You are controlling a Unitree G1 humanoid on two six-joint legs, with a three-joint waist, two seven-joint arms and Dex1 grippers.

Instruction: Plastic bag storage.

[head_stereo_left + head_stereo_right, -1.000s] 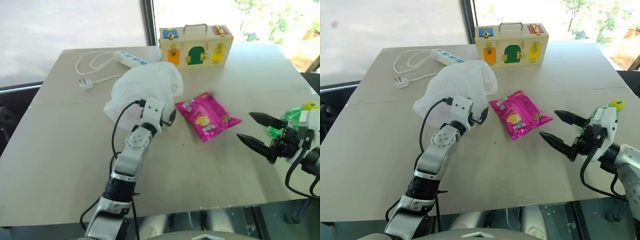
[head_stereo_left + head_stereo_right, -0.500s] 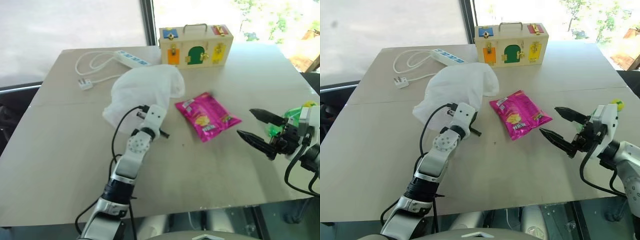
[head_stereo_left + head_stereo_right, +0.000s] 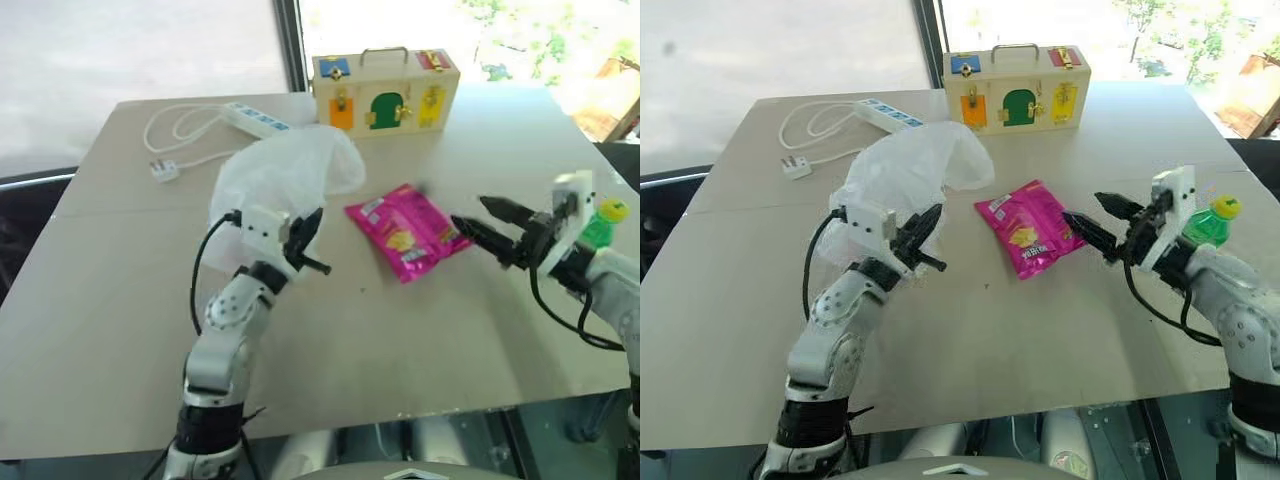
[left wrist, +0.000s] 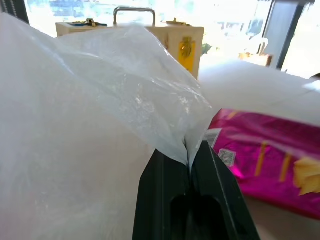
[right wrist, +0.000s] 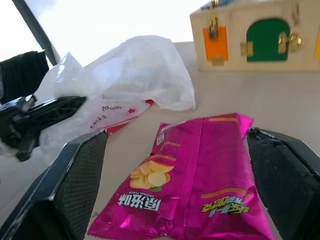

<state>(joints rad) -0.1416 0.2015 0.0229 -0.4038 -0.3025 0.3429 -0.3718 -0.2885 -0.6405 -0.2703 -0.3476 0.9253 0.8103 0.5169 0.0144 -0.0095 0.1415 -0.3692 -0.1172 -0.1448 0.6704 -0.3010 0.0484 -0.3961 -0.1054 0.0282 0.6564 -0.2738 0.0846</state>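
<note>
The plastic bag lies crumpled left of centre on the counter, in front of the wooden latch box at the top of the frame. The left end effector is clenched on the bag's near edge: in the left wrist view a fold of thin film is pinched between its two black fingers and rises taut from them. That pinch looks like the hold needed to lift or gather the bag for folding away.

The right end effector is released, its jaws spread wide and pointing left across the counter at the pink snack packet, which lies just right of the bag. In the right wrist view the packet sits between the open fingers but apart from them. It may be reaching for a second hold on the bag, or to clear the packet; I cannot tell which.

A white power strip with its cord lies at upper left, and a green bottle lies at the right edge.
</note>
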